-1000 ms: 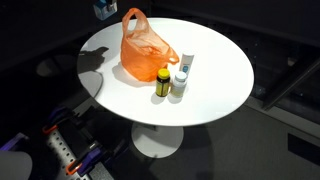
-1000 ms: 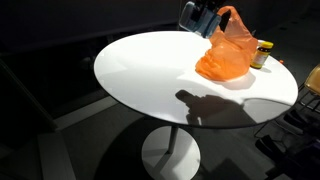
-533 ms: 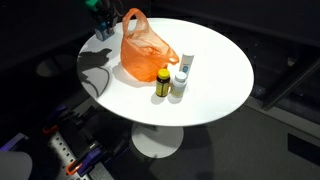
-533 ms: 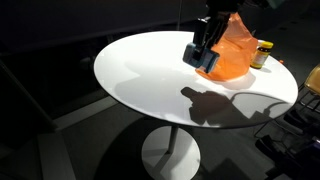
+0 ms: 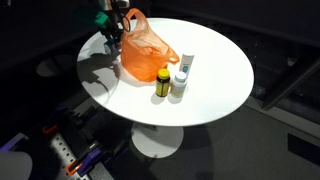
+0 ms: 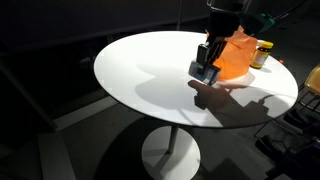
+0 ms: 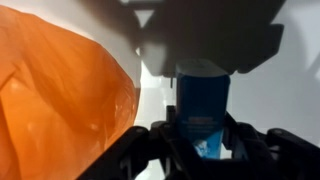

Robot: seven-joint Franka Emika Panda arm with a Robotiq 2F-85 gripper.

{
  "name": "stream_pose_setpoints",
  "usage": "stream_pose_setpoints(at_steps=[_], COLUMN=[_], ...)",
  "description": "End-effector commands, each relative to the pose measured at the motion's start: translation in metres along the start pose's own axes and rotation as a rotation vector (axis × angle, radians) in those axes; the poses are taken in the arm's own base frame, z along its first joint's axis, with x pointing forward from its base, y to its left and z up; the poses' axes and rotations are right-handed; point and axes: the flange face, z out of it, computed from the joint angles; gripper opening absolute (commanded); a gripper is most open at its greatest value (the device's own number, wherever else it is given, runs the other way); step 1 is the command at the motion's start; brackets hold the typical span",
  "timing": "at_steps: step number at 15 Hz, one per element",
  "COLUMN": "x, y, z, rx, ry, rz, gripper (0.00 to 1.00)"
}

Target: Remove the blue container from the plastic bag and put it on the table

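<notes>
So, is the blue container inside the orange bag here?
No, the blue container is outside the orange bag, gripped in the jaws beside it over the white table.

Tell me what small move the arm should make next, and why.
Probably ease down until it rests, then open: the gripper holds the blue container outside the orange bag, low over the white table; contact isn't clear.

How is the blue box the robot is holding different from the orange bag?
The blue container is small, while the orange bag is much bigger. The blue container looks stiff and boxy; the orange bag looks soft and crumpled, with its handles sticking up. The blue container is gripped by the tool, but the orange bag sits free on the table. Both are close together at the same part of the white table.
</notes>
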Motion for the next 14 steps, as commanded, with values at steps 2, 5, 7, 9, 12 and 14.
stream_pose_setpoints(at_steps=[2,5,7,9,12,14], x=[0.005,0.009,0.014,0.020,0.026,0.028], y=[0.006,0.007,0.006,0.006,0.008,0.013], z=[0.006,-0.016,-0.038,-0.063,-0.099,-0.122], rx=[-0.002,0.000,0.003,0.014,0.031,0.040], ry=[-0.010,0.010,0.034,0.052,0.061,0.051], rz=[0.010,0.014,0.018,0.030,0.053,0.083], gripper=[0.53,0.84,0.99,1.00,1.00,1.00])
